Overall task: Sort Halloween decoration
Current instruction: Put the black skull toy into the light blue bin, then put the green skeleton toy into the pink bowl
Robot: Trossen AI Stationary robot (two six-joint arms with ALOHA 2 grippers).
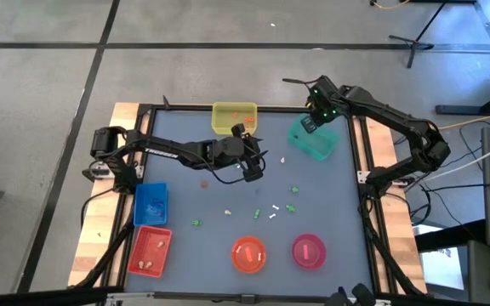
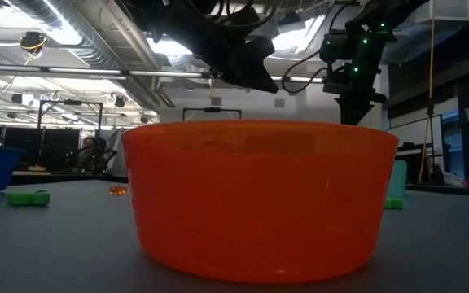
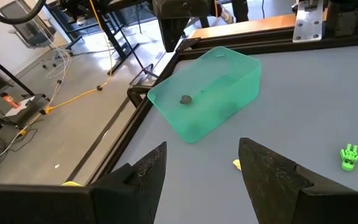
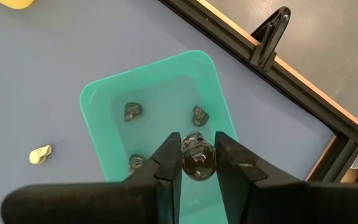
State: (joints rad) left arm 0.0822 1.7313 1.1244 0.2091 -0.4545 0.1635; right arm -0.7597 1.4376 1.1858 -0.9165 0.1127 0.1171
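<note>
Teal tray (image 4: 104, 99) sits at the table's far right corner, and the right gripper (image 4: 197, 163) hangs directly above it, clenched on a dark grey trinket (image 4: 197, 158) pinched between its fingertips. Three more dark grey trinkets (image 4: 132, 111) lie inside that tray. A beige trinket (image 4: 40, 154) rests on the table just beside the tray. The left gripper (image 3: 201, 168) hovers near the tray's inner side, fingers spread wide and empty. A green trinket (image 3: 350, 156) lies farther from the tray.
</note>
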